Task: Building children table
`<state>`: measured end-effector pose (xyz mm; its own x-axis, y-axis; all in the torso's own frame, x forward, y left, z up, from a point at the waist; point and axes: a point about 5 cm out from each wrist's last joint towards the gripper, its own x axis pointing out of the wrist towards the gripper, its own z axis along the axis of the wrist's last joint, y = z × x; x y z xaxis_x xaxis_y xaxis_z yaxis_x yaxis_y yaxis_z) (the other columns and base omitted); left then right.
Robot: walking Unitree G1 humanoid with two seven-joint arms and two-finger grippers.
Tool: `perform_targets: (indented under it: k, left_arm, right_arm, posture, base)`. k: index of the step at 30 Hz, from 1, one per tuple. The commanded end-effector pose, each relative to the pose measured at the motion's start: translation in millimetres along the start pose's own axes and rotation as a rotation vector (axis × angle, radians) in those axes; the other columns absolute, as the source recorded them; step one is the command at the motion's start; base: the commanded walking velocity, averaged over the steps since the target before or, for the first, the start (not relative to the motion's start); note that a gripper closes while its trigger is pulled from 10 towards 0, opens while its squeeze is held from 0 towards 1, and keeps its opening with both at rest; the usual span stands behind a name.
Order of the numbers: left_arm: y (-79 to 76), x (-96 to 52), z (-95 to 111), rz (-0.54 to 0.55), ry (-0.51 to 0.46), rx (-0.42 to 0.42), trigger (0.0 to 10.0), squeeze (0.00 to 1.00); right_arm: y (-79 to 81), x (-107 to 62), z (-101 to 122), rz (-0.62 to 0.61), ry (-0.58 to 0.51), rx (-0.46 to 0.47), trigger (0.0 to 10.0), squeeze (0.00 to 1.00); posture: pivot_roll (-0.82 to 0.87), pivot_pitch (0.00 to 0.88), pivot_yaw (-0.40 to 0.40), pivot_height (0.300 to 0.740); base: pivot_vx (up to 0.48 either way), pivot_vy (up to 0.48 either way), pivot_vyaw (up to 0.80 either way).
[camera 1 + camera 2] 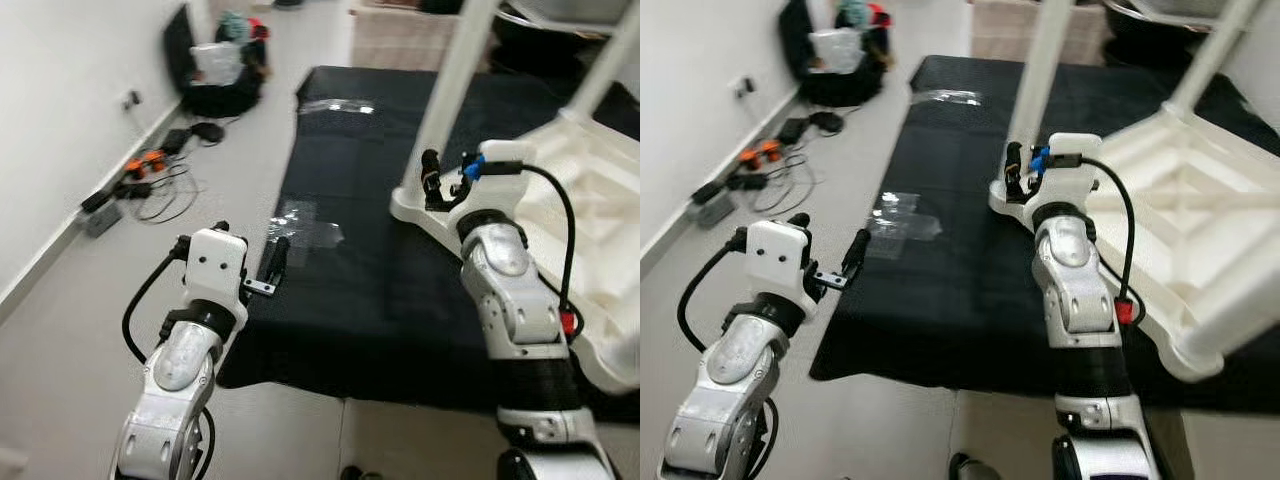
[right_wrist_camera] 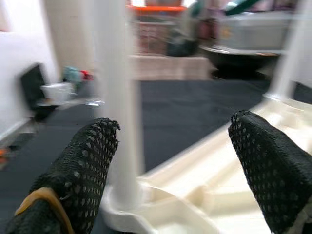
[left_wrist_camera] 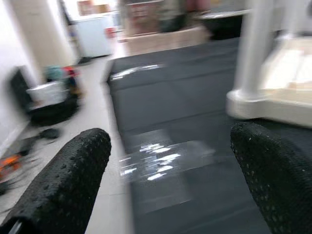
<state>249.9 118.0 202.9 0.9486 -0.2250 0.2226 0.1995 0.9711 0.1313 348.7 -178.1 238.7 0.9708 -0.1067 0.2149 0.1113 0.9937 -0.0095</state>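
A white children's table (image 1: 600,200) lies upside down on a black mat (image 1: 360,290), its legs pointing up. My right gripper (image 1: 445,185) hovers at the table's near left corner, where one white leg (image 1: 455,80) rises. In the right wrist view this gripper (image 2: 170,161) is open, and the leg (image 2: 114,97) stands just ahead, close to one finger (image 2: 87,165). A second leg (image 1: 610,60) rises further right. My left gripper (image 1: 275,262) hangs open over the mat's left edge, holding nothing; its fingers (image 3: 73,180) frame strips of clear tape stuck to the mat.
Strips of clear tape are stuck on the mat (image 1: 305,225) and near its far edge (image 1: 340,105). A black bag with clutter (image 1: 225,70) and cables with a power strip (image 1: 145,180) line the left wall. A cardboard box (image 1: 395,40) and a dark basin (image 2: 239,53) stand beyond the mat.
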Motion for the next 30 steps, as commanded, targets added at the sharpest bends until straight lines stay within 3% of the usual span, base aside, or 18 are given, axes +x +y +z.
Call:
perform_targets:
  k: [1, 4, 7, 8, 17, 19, 26, 30]
  left_arm:
    - [1.4, -2.8, -1, 0.008, 0.016, 0.001, 10.0, 0.0]
    - [0.9, -4.2, -2, 0.008, 0.022, -0.002, 10.0, 0.0]
    - [0.4, -4.8, -1, 0.008, 0.023, -0.006, 10.0, 0.0]
    - [-1.1, -6.0, -1, 0.005, 0.027, -0.013, 10.0, 0.0]
    - [-2.0, -8.8, 0, 0.002, 0.03, -0.019, 10.0, 0.0]
    - [-1.9, -9.9, 1, 0.003, 0.03, -0.021, 10.0, 0.0]
    - [-2.2, -9.1, 1, 0.001, 0.03, -0.024, 10.0, 0.0]
    - [-2.9, -7.8, 2, -0.004, 0.024, -0.027, 10.0, 0.0]
  right_arm:
    - [7.0, 5.2, 0, 0.052, 0.012, 0.014, 10.0, 0.0]
    - [25.5, 12.2, -10, 0.23, 0.106, 0.062, 10.0, 0.0]
    - [27.7, 13.7, -13, 0.253, 0.12, 0.056, 10.0, 0.0]
    - [25.9, 18.2, -15, 0.249, 0.122, 0.037, 10.0, 1.0]
    - [14.8, 30.1, -12, 0.165, 0.122, -0.01, 10.0, 1.0]
    - [6.7, 34.4, -8, 0.105, 0.108, -0.017, 10.0, 0.0]
    - [5.9, 35.6, -10, 0.131, 0.12, 0.025, 10.0, 0.0]
    - [16.0, 40.2, -8, 0.124, 0.098, 0.044, 10.0, 0.0]
  posture:
    - [0.04, 0.174, -0.053, 0.74]
    - [0.04, 0.182, -0.057, 0.74]
    - [0.04, 0.185, -0.058, 0.74]
    - [0.04, 0.189, -0.061, 0.74]
    - [0.04, 0.203, -0.07, 0.74]
    - [0.04, 0.206, -0.072, 0.74]
    - [0.04, 0.204, -0.069, 0.74]
    - [0.04, 0.203, -0.066, 0.74]
  base:
    - [0.0, 0.0, 0.0]
    - [0.0, 0.0, 0.0]
    - [0.0, 0.0, 0.0]
    - [0.0, 0.0, 0.0]
    - [0.0, 0.0, 0.0]
    - [0.0, 0.0, 0.0]
    - [0.0, 0.0, 0.0]
    - [0.0, 0.0, 0.0]
